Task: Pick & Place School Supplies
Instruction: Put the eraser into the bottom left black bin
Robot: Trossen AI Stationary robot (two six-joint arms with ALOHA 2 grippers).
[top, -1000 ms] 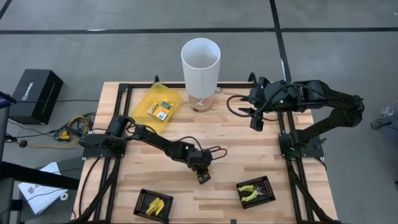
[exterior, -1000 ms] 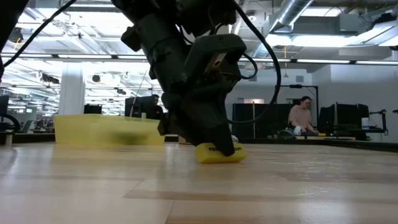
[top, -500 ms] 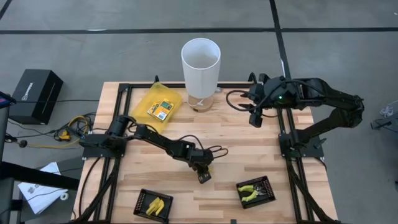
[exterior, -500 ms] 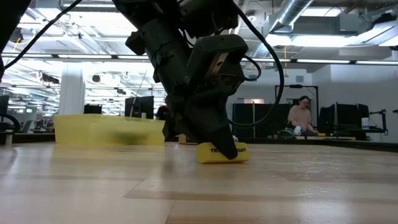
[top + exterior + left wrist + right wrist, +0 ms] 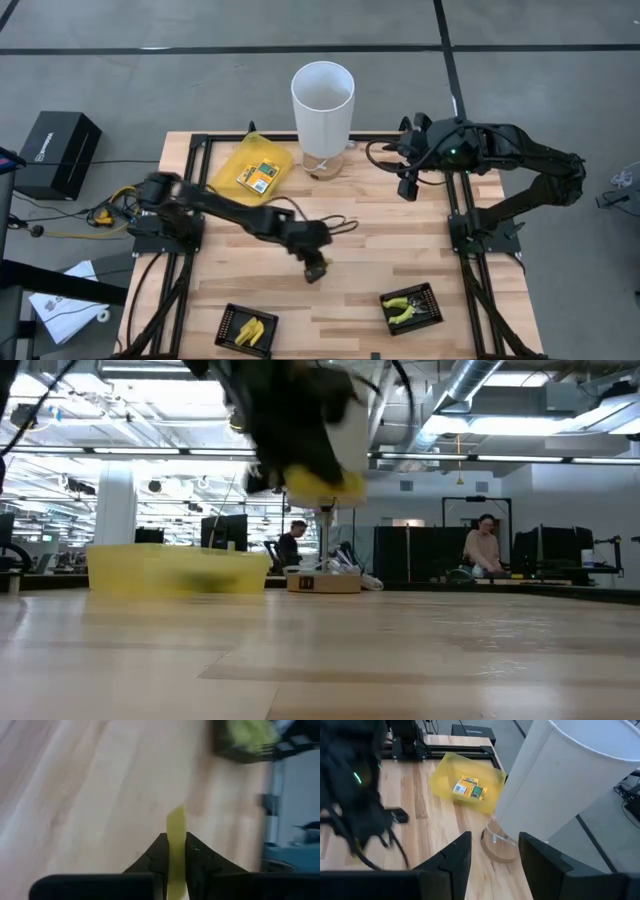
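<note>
**Yellow piece lifted off the bench: inventory at this moment**

Near edge of the bench: one square black tray [image 5: 246, 329] towards the left corner, holding short yellow pieces; a second square black tray [image 5: 411, 307] towards the right, holding small yellow-green-handled plier-like tools [image 5: 402, 309].

Bench centre: the left gripper [image 5: 314, 268], fingers [image 5: 161, 851] closed tight on a short yellow oblong piece [image 5: 175, 845]. Half a second ago this piece lay on the wood under the gripper; the low view now shows it raised clear of the surface, and the left arm has swung up and back from the near edge. Judged: the pick has succeeded and the carry is in hand. The tray with like yellow pieces is the probable destination.

Far side of the bench: a large translucent yellow tub [image 5: 255, 170] containing a flat green-white labelled packet [image 5: 262, 177], near the far-left corner. Beside it stands a lamp with a tall white cylindrical shade [image 5: 322, 108] at the far edge.

Far-right: the right gripper [image 5: 407, 187] waits above the bench, fingers [image 5: 454, 854] apart and empty, hardly moved from the earlier frame.
</note>
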